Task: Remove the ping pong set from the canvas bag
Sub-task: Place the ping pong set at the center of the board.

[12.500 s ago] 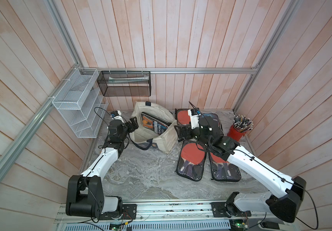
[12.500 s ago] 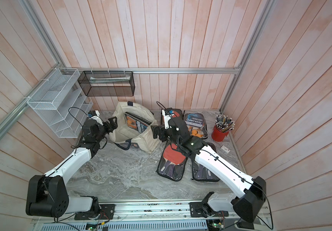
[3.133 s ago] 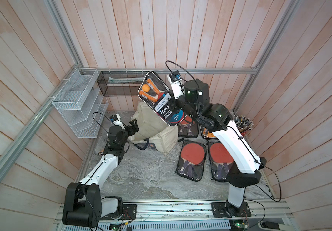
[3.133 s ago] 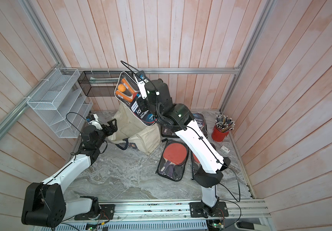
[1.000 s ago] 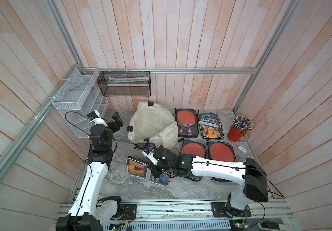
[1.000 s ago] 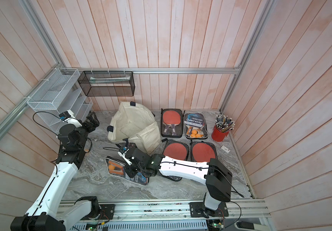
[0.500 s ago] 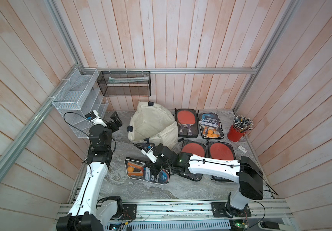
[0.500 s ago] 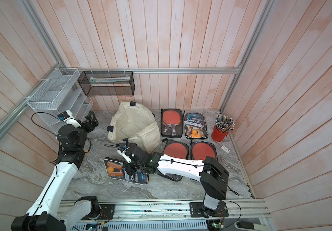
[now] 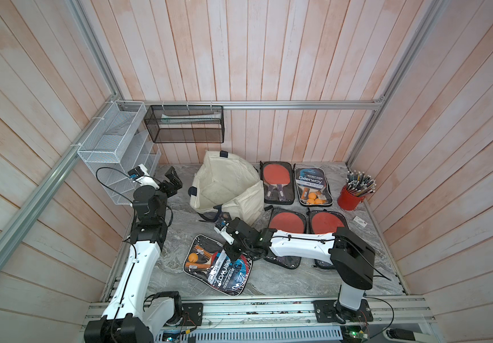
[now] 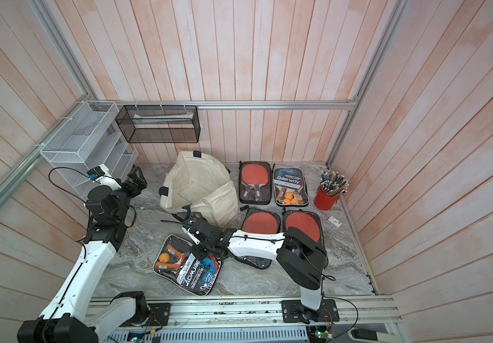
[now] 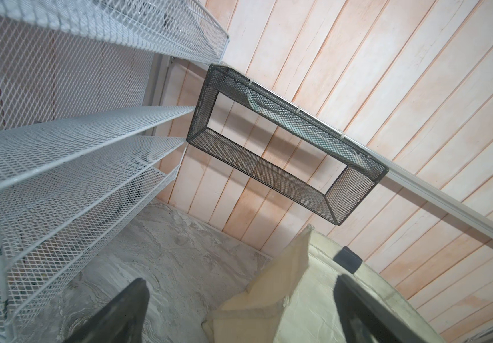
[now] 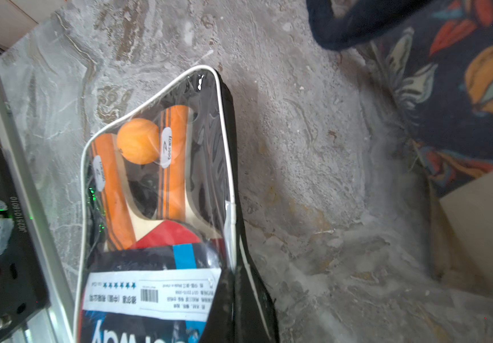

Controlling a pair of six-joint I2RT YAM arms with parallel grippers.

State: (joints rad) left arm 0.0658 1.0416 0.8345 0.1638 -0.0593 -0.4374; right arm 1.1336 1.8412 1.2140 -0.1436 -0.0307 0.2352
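One ping pong set [image 9: 218, 270] lies outside the canvas bag [image 9: 224, 181]. Your right gripper [image 9: 230, 251] clamps its edge for placement. Left gripper [image 9: 172, 181] is released, parked clear.

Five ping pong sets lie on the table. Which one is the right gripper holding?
The ping pong set nearest the front rail, lying alone. The right gripper is shut on its edge; the other four sets lie together beside the canvas bag.

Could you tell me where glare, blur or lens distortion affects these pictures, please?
Right wrist view: glare streaks the clear cover of the ping pong set; left wrist view: the left gripper shows only dark, out-of-focus fingers; both top views: the wide-angle lens fans the wall planks outward.
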